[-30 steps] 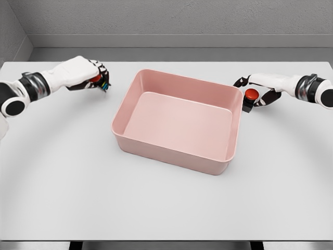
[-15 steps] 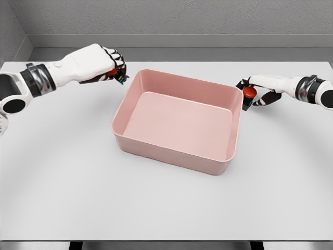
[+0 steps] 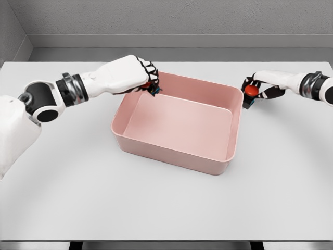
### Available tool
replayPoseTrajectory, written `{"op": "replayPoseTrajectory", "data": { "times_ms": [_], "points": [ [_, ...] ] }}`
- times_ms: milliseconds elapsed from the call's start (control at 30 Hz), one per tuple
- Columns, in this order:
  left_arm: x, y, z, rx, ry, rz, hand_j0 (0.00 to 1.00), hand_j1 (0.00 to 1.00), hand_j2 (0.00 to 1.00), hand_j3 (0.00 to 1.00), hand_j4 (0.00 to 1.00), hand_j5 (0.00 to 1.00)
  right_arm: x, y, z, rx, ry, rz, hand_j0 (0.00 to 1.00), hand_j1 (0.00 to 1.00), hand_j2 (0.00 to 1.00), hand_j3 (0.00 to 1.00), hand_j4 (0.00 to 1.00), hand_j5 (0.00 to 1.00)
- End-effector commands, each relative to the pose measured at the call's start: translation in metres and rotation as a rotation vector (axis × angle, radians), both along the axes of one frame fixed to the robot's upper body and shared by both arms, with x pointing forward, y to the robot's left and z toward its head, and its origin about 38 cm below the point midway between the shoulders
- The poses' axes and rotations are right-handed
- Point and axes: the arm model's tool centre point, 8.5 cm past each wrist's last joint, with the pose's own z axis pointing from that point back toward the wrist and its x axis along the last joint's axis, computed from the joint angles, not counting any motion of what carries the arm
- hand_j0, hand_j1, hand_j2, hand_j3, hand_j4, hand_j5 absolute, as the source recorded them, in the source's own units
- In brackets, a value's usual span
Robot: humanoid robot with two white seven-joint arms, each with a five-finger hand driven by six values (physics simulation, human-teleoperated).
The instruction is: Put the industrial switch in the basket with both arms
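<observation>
- The left hand was curled tight around an industrial switch, of which only a sliver of red, with a bit of blue and black, showed under the knuckles.
- That fist sat over the far left corner of the pink basket, above the rim, with the switch poking past the fingers toward the inside.
- The left arm came in from the left edge, white with a dark band at the wrist, and reached across the table to the basket.
- The right hand was pinched on a second industrial switch, its red round button in plain view between the fingers and a dark body under it.
- This second switch was held just outside the basket's far right corner, near the rim; whether it touched the wall could not be told.
- The right arm entered from the right edge, low over the table.
- The basket stood in the middle of the grey table, slightly turned, with nothing lying on its floor.
</observation>
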Motion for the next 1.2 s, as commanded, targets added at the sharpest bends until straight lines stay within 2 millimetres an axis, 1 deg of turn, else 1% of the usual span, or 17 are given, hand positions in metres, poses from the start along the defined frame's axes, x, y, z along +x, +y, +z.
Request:
{"op": "replayPoseTrajectory", "data": {
  "times_ms": [0, 33, 67, 100, 167, 300, 367, 400, 500, 533, 567, 633, 700, 800, 867, 1033, 1167],
  "points": [
    [0.002, -0.033, -0.017, -0.003, 0.024, -0.028, 0.33, 0.33, 0.33, 0.33, 0.33, 0.33, 0.000, -0.004, 0.000, 0.003, 0.002, -0.013, 0.53, 0.53, 0.53, 0.53, 0.53, 0.53],
    [0.000, -0.043, -0.024, 0.002, 0.036, -0.044, 0.33, 0.33, 0.33, 0.33, 0.33, 0.33, 0.000, -0.004, 0.000, 0.002, 0.003, -0.012, 0.53, 0.53, 0.53, 0.53, 0.53, 0.53],
    [-0.001, -0.048, -0.024, 0.004, 0.033, -0.050, 0.34, 0.34, 0.34, 0.34, 0.34, 0.34, 0.001, -0.004, 0.000, 0.003, 0.000, -0.013, 0.50, 0.50, 0.50, 0.50, 0.50, 0.50],
    [-0.001, -0.049, -0.024, 0.002, 0.033, -0.053, 0.41, 0.41, 0.41, 0.41, 0.41, 0.41, 0.001, -0.004, 0.000, 0.003, 0.000, -0.013, 0.50, 0.50, 0.50, 0.50, 0.50, 0.50],
    [-0.004, -0.050, -0.023, -0.018, 0.038, -0.061, 1.00, 1.00, 1.00, 1.00, 1.00, 1.00, 0.002, -0.003, 0.003, 0.003, -0.005, -0.009, 0.50, 0.50, 0.50, 0.50, 0.50, 0.50],
    [-0.011, -0.049, -0.010, -0.057, 0.025, -0.088, 1.00, 1.00, 1.00, 1.00, 1.00, 1.00, 0.003, -0.003, 0.010, 0.002, -0.018, -0.003, 0.50, 0.50, 0.50, 0.50, 0.50, 0.50],
    [-0.011, -0.044, -0.008, -0.054, 0.022, -0.085, 1.00, 1.00, 1.00, 1.00, 1.00, 1.00, 0.004, -0.002, 0.014, 0.001, -0.025, 0.002, 0.50, 0.50, 0.50, 0.50, 0.50, 0.50],
    [-0.011, -0.032, -0.005, -0.054, 0.026, -0.076, 1.00, 1.00, 1.00, 1.00, 1.00, 1.00, 0.004, -0.003, 0.015, 0.003, -0.029, 0.010, 0.50, 0.50, 0.50, 0.50, 0.50, 0.50],
    [-0.066, 0.022, 0.027, 0.018, 0.035, -0.177, 1.00, 1.00, 1.00, 1.00, 1.00, 1.00, 0.005, -0.003, 0.021, -0.002, -0.038, 0.015, 0.50, 0.50, 0.50, 0.50, 0.50, 0.50],
    [-0.078, 0.042, 0.037, 0.045, 0.039, -0.172, 1.00, 1.00, 1.00, 1.00, 1.00, 1.00, 0.006, -0.003, 0.025, -0.003, -0.046, 0.018, 0.50, 0.50, 0.50, 0.50, 0.50, 0.50],
    [-0.084, 0.052, 0.040, 0.058, 0.047, -0.170, 1.00, 1.00, 1.00, 1.00, 1.00, 1.00, 0.006, -0.006, 0.028, -0.004, -0.052, 0.021, 0.50, 0.50, 0.50, 0.50, 0.50, 0.50],
    [-0.085, 0.087, 0.049, 0.100, 0.036, -0.101, 1.00, 1.00, 1.00, 1.00, 1.00, 1.00, 0.006, -0.009, 0.033, -0.012, -0.061, 0.021, 0.50, 0.50, 0.50, 0.50, 0.50, 0.50],
    [-0.089, 0.113, 0.054, 0.142, 0.052, -0.048, 1.00, 1.00, 1.00, 1.00, 1.00, 1.00, 0.005, -0.011, 0.039, -0.018, -0.070, 0.025, 0.50, 0.50, 0.50, 0.50, 0.50, 0.50],
    [-0.089, 0.117, 0.052, 0.153, 0.061, -0.041, 1.00, 1.00, 1.00, 1.00, 1.00, 1.00, 0.004, -0.014, 0.048, -0.027, -0.084, 0.033, 0.48, 0.48, 0.48, 0.48, 0.48, 0.48],
    [-0.092, 0.110, 0.040, 0.158, 0.093, -0.061, 1.00, 1.00, 1.00, 1.00, 1.00, 1.00, 0.000, -0.012, 0.054, -0.033, -0.095, 0.053, 0.48, 0.48, 0.48, 0.48, 0.48, 0.48],
    [-0.092, 0.110, 0.039, 0.159, 0.096, -0.061, 1.00, 1.00, 1.00, 1.00, 1.00, 1.00, -0.008, -0.006, 0.069, -0.047, -0.121, 0.098, 0.48, 0.48, 0.48, 0.48, 0.48, 0.48],
    [-0.092, 0.111, 0.038, 0.160, 0.097, -0.061, 1.00, 1.00, 1.00, 1.00, 1.00, 1.00, -0.007, -0.006, 0.083, -0.054, -0.144, 0.105, 0.48, 0.48, 0.48, 0.48, 0.48, 0.48]
  ]
}}
